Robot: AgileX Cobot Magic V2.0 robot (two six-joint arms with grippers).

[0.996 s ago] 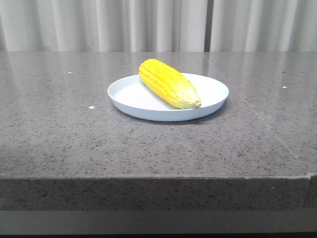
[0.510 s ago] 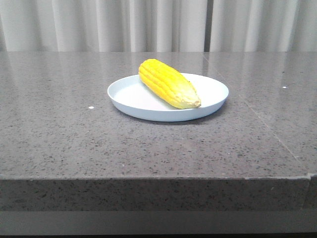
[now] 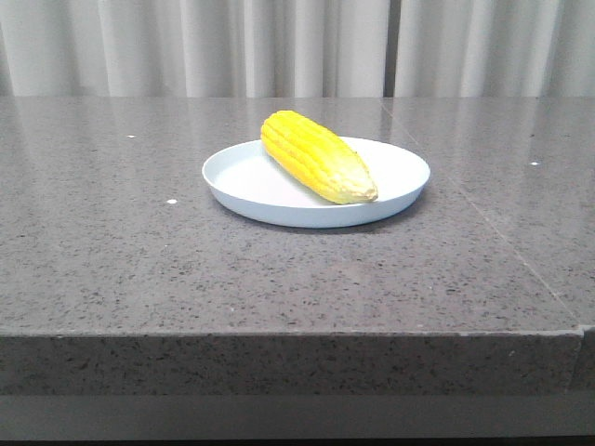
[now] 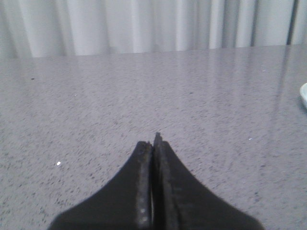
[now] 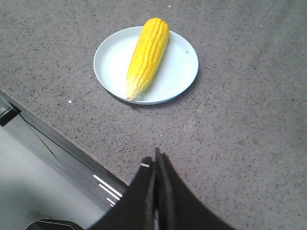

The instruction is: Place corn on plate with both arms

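The corn (image 3: pixel 318 155) lies on the plate (image 3: pixel 251 181), diagonally across it, with the thick end toward the back left rim and the pale tip resting at the front right part of the rim. In the right wrist view the corn (image 5: pixel 147 56) runs nearly the whole width of the plate (image 5: pixel 177 67), leaving bare plate on both long sides of it.

The plate sits on a grey speckled table (image 3: pixel 139 251), a little right of centre and nearer the back than the front. Bare tabletop lies on every side of it: a wide stretch to the left, a narrower one to the right, and a deep band between the plate and the front edge. A thin seam runs diagonally across the table to the right of the plate. A pale curtain (image 3: pixel 297 46) hangs behind the back edge.

Neither arm shows in the front view. The left gripper (image 4: pixel 153 143) has its 2 fingers pressed together with nothing between them, above bare table, with only a sliver of the plate's rim (image 4: pixel 303 93) in its view. The right gripper (image 5: pixel 156 165) is likewise clenched on nothing; it hangs near the table's front edge, well apart from the plate.
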